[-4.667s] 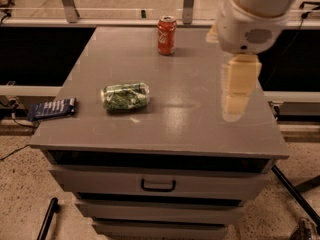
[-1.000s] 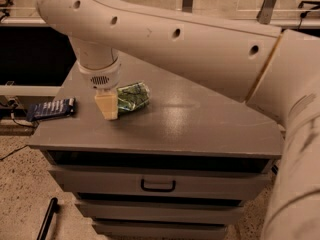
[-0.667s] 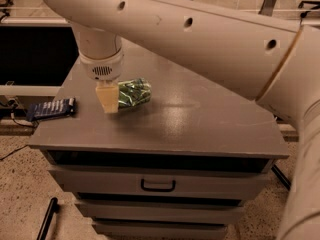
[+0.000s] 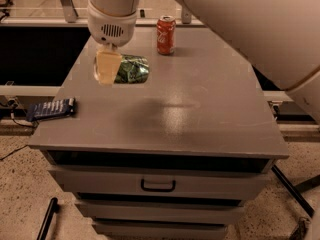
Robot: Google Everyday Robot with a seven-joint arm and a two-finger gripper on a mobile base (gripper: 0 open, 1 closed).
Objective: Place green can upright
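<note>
The green can [image 4: 133, 69], with a mottled green-and-white label, lies on its side over the back left part of the grey cabinet top [image 4: 215, 104]. My gripper [image 4: 109, 67] comes down from the white wrist above and grips the can's left end. One cream finger [image 4: 106, 65] covers that end. The can appears to be held well above the surface, still horizontal.
A red cola can [image 4: 166, 35] stands upright near the back edge, to the right of the green can. A dark blue packet [image 4: 50, 108] lies at the cabinet's left edge. My large white arm [image 4: 260, 29] crosses the upper right. Drawers with a handle [image 4: 158, 185] sit below.
The gripper and the green can have risen together from the left part of the top. The red can is now visible behind them.
</note>
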